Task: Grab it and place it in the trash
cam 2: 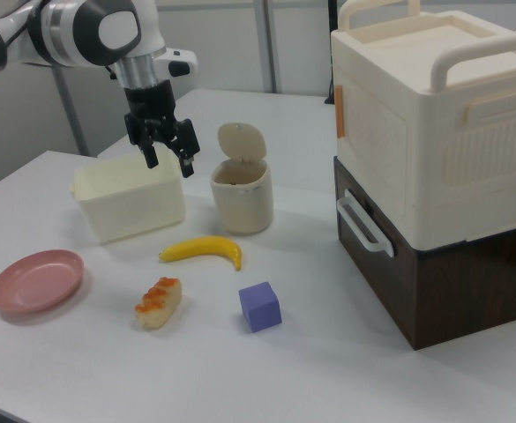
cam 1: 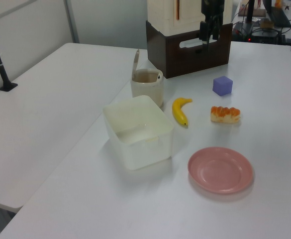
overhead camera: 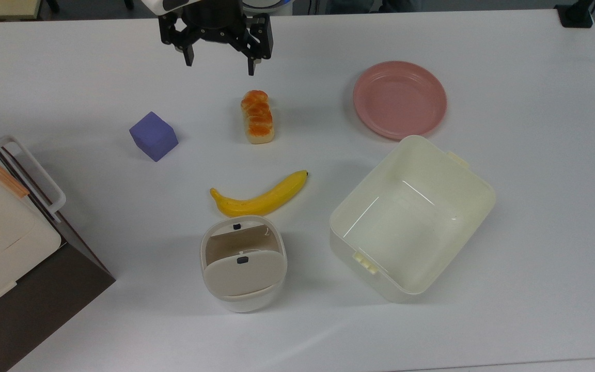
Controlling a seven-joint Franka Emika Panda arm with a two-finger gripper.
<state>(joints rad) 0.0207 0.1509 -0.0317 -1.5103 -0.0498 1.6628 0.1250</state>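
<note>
hand (overhead camera: pixel 217 56) raised near the tabletop's (overhead camera: pixel 509 289) far edge, fingers apart and carrying nothing | paper wad nowhere on the tabletop, so I judge it's inside the trash (overhead camera: pixel 243 268), whose lid sits tipped open | drop looks finished

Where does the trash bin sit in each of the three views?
Top view: trash bin at lower centre, just below the banana.
Left view: bin at upper centre, behind the cream tub, banana on the left view's right.
Right view: bin at centre, lid tipped up, banana in front.
Shared landmark: the banana beside it.
</note>
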